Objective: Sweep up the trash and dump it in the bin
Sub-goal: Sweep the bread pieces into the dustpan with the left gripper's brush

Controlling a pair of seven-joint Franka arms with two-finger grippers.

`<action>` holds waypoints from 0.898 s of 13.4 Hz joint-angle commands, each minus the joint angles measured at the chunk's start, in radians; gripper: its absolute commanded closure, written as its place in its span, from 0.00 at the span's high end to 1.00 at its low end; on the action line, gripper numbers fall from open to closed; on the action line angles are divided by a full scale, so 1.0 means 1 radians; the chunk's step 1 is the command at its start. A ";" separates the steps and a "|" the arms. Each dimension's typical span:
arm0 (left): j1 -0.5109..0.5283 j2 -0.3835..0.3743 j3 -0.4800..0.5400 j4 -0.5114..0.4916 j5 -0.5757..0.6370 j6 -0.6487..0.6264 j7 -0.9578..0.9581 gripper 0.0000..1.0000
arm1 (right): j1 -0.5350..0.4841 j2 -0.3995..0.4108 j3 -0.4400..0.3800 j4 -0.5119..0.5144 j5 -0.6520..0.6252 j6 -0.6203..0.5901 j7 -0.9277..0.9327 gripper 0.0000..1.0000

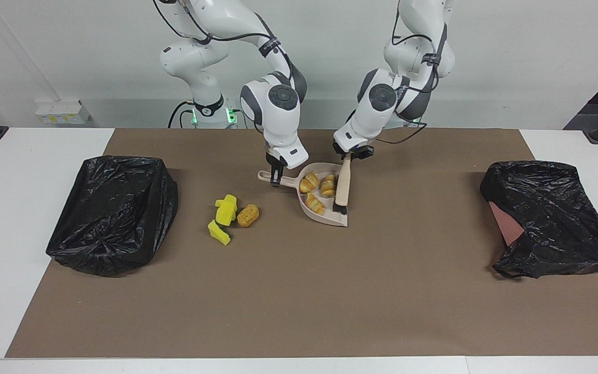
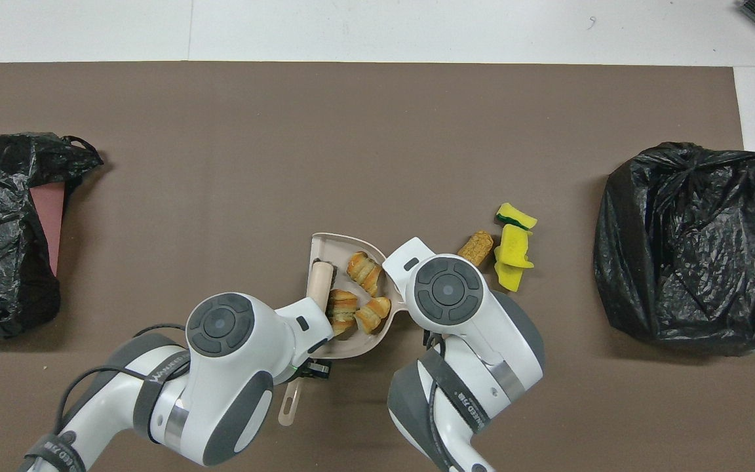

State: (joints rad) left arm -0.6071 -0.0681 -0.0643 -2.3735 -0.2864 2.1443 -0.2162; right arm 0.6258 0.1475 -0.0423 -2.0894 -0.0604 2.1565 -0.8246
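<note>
A beige dustpan [image 1: 333, 219] lies on the brown mat between the arms, with three golden-brown bread pieces [image 1: 315, 203] in it. My right gripper [image 1: 276, 178] is shut on the dustpan's handle. My left gripper [image 1: 350, 154] is shut on a cream brush [image 1: 342, 187]; its black bristles rest in the pan by its open mouth. Yellow sponge chunks [image 1: 226, 209] and a brown bun-like lump [image 1: 247, 215] lie on the mat beside the pan, toward the right arm's end. In the overhead view the pan [image 2: 335, 244], bread [image 2: 364, 272], sponges [image 2: 514, 257] and lump [image 2: 475, 246] show; both arms' hands cover their fingers.
A bin lined with a black bag [image 1: 114, 213] stands at the right arm's end of the mat. A crumpled black bag over a reddish box [image 1: 548, 218] lies at the left arm's end. White table edges surround the brown mat [image 1: 299, 301].
</note>
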 commanded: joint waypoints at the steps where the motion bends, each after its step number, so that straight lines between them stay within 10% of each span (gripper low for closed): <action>1: -0.023 -0.005 0.020 -0.006 -0.024 0.005 -0.018 0.00 | 0.000 0.001 0.002 0.000 -0.013 -0.001 0.028 0.00; 12: 0.213 -0.079 0.024 0.014 0.078 -0.049 -0.077 0.00 | -0.164 -0.181 -0.005 0.055 -0.013 -0.187 0.024 0.00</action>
State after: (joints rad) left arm -0.3878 -0.0914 -0.0266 -2.3026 -0.2228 2.0905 -0.2655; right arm 0.5148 0.0275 -0.0546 -2.0348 -0.0615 2.0057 -0.7957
